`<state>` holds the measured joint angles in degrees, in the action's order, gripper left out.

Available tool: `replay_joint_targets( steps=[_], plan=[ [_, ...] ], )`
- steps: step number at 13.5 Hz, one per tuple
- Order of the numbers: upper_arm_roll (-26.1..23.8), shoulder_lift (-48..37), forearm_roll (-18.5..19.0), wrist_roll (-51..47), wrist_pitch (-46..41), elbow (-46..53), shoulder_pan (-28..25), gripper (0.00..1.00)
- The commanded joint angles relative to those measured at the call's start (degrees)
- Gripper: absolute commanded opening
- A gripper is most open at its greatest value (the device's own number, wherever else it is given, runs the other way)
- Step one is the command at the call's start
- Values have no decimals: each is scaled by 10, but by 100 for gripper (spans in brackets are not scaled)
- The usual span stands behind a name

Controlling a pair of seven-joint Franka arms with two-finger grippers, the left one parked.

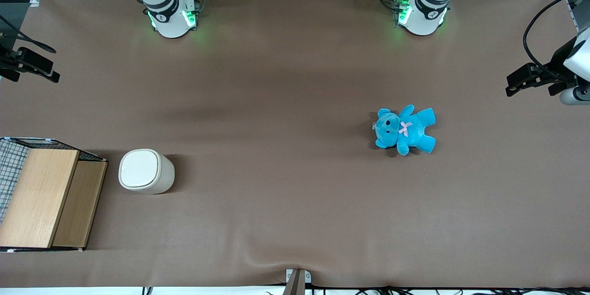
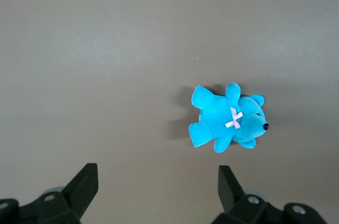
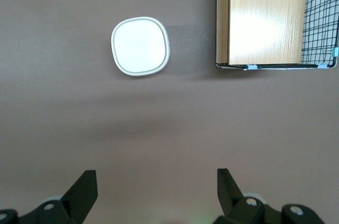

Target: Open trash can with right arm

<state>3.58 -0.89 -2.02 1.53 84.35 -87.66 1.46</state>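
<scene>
The cream-white trash can [image 1: 145, 170] stands upright on the brown table with its flat lid on top, beside the wooden box. It also shows from straight above in the right wrist view [image 3: 140, 47]. My right gripper [image 3: 157, 184] is open and empty, with its two black fingers spread wide over bare table. It hangs high above the table, well apart from the can. In the front view it shows as a black shape [image 1: 32, 63] at the working arm's end, farther from the front camera than the can.
A wooden box with wire mesh [image 1: 41, 193] stands close beside the trash can at the working arm's end; it also shows in the right wrist view [image 3: 265, 17]. A blue teddy [image 1: 404, 130] lies toward the parked arm's end.
</scene>
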Motion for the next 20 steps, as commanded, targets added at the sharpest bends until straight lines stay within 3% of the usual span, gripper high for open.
replay_joint_targets(
  steps=[1, 16, 20],
  plan=[
    [-6, 4, 3, -2, -6, 7, 7, 100],
    [-5, 80, -3, 8, 37, 3, 3, 100],
    [-6, 116, 0, 8, 65, 3, -1, 55]
  ],
)
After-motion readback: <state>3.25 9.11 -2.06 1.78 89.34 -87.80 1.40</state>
